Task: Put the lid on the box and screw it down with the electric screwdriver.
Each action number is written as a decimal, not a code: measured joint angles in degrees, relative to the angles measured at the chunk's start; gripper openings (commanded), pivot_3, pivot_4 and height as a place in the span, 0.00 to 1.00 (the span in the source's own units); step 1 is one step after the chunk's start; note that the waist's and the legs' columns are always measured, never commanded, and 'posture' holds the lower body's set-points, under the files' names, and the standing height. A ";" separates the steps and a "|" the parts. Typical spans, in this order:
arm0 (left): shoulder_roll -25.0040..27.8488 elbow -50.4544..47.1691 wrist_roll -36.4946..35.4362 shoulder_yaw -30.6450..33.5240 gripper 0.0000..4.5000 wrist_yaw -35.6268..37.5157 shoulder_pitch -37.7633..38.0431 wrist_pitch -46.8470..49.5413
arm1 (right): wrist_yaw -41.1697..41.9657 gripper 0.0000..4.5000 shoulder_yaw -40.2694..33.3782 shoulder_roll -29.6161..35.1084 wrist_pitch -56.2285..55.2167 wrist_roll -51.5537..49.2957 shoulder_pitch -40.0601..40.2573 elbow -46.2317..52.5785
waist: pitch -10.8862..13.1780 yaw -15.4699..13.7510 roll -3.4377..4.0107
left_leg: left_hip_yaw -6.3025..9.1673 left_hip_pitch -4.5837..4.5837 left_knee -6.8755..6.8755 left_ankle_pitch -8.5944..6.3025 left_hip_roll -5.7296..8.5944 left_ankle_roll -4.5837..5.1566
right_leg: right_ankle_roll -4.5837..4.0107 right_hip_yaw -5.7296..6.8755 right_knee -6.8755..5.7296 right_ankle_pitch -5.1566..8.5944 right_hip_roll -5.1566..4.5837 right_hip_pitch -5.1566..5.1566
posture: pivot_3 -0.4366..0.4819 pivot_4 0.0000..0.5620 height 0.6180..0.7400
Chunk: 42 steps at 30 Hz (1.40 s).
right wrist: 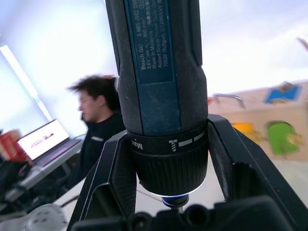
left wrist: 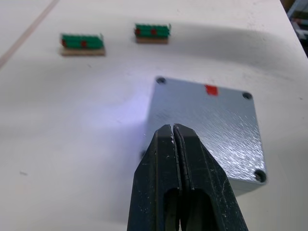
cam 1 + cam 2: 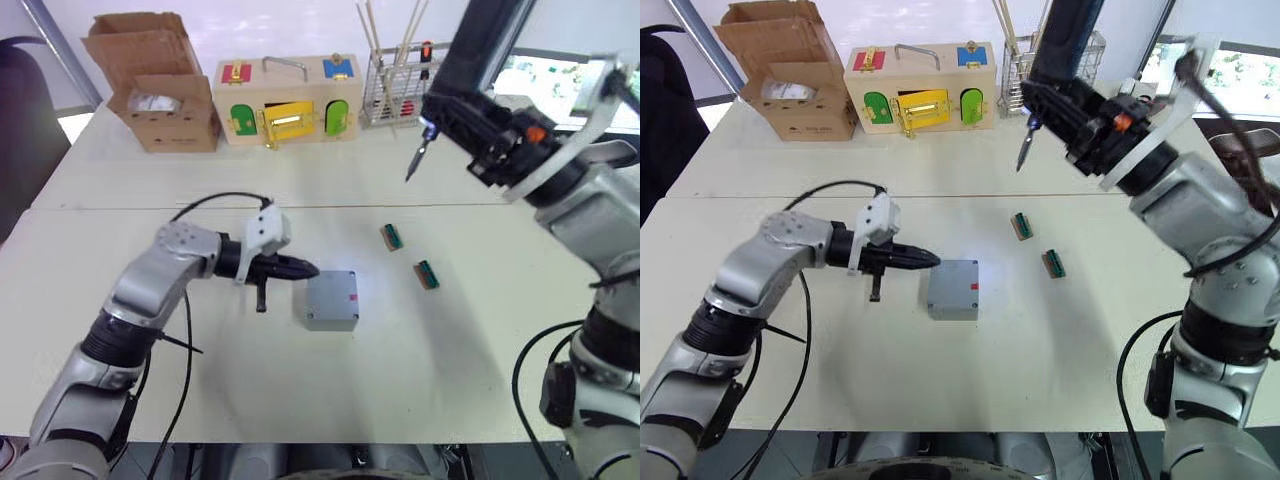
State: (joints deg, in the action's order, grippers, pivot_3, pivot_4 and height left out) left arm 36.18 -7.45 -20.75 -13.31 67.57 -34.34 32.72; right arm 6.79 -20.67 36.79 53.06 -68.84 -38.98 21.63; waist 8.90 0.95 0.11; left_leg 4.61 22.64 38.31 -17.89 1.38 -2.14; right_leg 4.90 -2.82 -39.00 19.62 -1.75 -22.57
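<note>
Two white tables (image 3: 450, 350) abutting, left tool (image 2: 174, 132) closed empty beside box (image 3: 332, 300), right tool (image 1: 168, 159) gripping electric screwdriver (image 1: 156, 72).

You had the box (image 3: 332, 300) at the centre of the frame on the table (image 3: 420, 370), with the lid (image 2: 207, 120) on it. The left gripper (image 3: 305, 269) sat just left of the box, level with its top. Right of the box lay two small terminal blocks (image 3: 391, 237), one above the other. The right gripper (image 3: 470, 125), upper right, held the electric screwdriver (image 3: 480, 45) above the table. Along the top edge stood a cardboard box (image 3: 155, 85) at left, a wooden latch box (image 3: 288, 100) in the middle and a wire rack (image 3: 395, 90) right of that.
</note>
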 measured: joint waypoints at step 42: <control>-2.09 -15.32 -0.49 -8.92 0.00 -1.12 5.57 -1.76 | 3.78 0.75 9.07 31.84 39.11 -4.98 16.50 -37.62 | 0.16 -1.59 0.01 | -0.20 0.59 0.92 -0.17 -0.07 0.32 | 0.02 -0.10 -0.20 -0.03 0.14 -0.31 | 0.48 0.27 1.00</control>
State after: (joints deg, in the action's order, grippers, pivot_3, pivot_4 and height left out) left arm 34.09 -22.77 -21.24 -22.23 66.45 -28.77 30.96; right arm 10.57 -11.61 68.63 92.17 -73.82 -22.48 -15.99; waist 9.06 -0.64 0.13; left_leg 4.40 23.23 39.23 -18.06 1.31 -1.82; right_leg 4.92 -2.92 -39.20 19.59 -1.61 -22.87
